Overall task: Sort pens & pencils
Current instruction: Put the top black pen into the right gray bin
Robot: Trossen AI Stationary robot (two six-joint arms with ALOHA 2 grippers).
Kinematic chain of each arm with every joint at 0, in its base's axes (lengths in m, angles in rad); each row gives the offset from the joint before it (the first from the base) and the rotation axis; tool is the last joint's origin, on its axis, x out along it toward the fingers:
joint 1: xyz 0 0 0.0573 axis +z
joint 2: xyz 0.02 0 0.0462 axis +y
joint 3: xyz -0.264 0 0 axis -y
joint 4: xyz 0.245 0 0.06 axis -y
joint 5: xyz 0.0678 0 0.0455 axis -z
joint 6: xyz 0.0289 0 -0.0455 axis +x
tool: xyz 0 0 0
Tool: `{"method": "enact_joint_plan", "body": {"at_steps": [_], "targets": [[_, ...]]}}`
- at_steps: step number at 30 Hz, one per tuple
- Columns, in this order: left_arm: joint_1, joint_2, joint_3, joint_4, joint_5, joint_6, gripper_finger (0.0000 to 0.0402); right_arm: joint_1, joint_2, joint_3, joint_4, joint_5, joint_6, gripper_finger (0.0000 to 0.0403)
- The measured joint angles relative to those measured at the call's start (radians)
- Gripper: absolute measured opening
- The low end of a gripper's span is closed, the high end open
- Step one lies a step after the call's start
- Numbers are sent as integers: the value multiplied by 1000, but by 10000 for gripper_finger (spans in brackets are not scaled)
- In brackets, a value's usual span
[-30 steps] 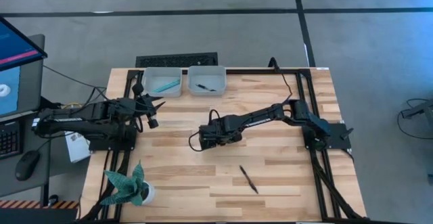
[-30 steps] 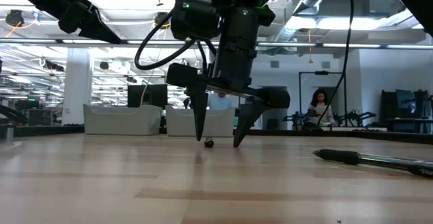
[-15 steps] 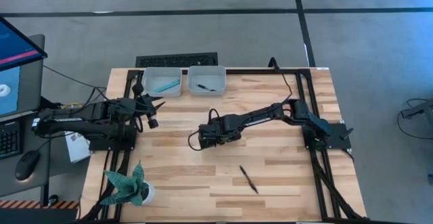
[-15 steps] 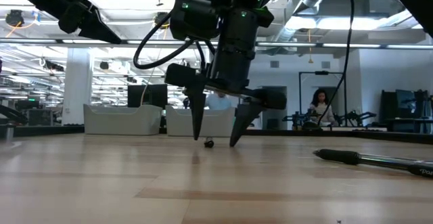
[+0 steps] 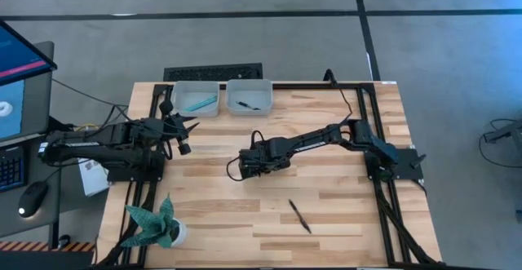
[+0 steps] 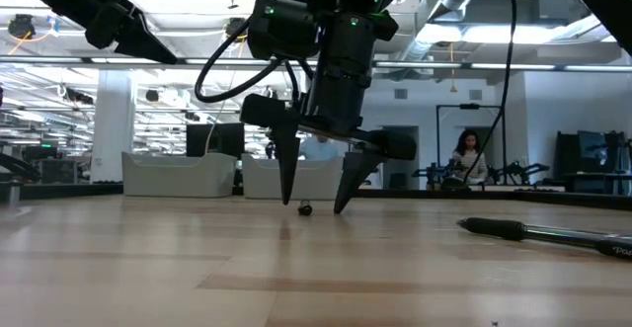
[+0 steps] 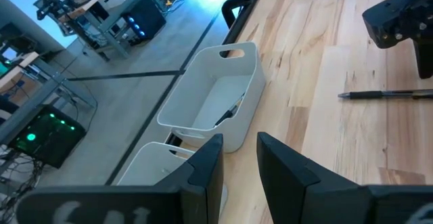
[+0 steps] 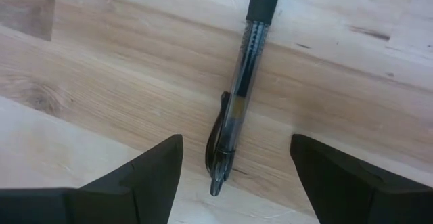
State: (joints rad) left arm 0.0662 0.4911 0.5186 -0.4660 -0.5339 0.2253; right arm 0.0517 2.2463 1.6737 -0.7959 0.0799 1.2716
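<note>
Fingers of the right gripper (image 8: 233, 173) stood spread wide apart, one on each side of a black pen (image 8: 237, 102) that lay flat on the wooden table (image 5: 342, 213) — nothing was clamped between them. From above, that gripper (image 5: 251, 164) hung low near the table's middle, its arm reaching in from the right edge. At table height its two pointed fingertips (image 6: 288, 184) hovered just over the wood, and a small dark end of the pen (image 6: 305, 208) showed between them.

A second black pen (image 5: 299, 216) lay loose on the table nearer the front, well apart from the right gripper; the low camera caught it (image 6: 538, 233) off to one side.

Two pale bins sat side by side at the far edge. The left bin (image 5: 177, 99) held a teal pen (image 5: 199, 104), and the right bin (image 5: 263, 90) held a black pen (image 5: 248, 104).

The left gripper (image 5: 183, 137) waited near the table's left side, raised off the surface — its fingers (image 7: 203, 173) were parted with only a narrow gap and held nothing. A teal-green potted plant (image 5: 159, 225) stood at the front left corner.
</note>
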Motion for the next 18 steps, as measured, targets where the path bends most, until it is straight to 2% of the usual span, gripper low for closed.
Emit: {"method": "enact_joint_plan", "body": {"at_steps": [18], "targets": [[0,0,0,0,0,0,82,0,0,0,-7,-3,0,301]]}}
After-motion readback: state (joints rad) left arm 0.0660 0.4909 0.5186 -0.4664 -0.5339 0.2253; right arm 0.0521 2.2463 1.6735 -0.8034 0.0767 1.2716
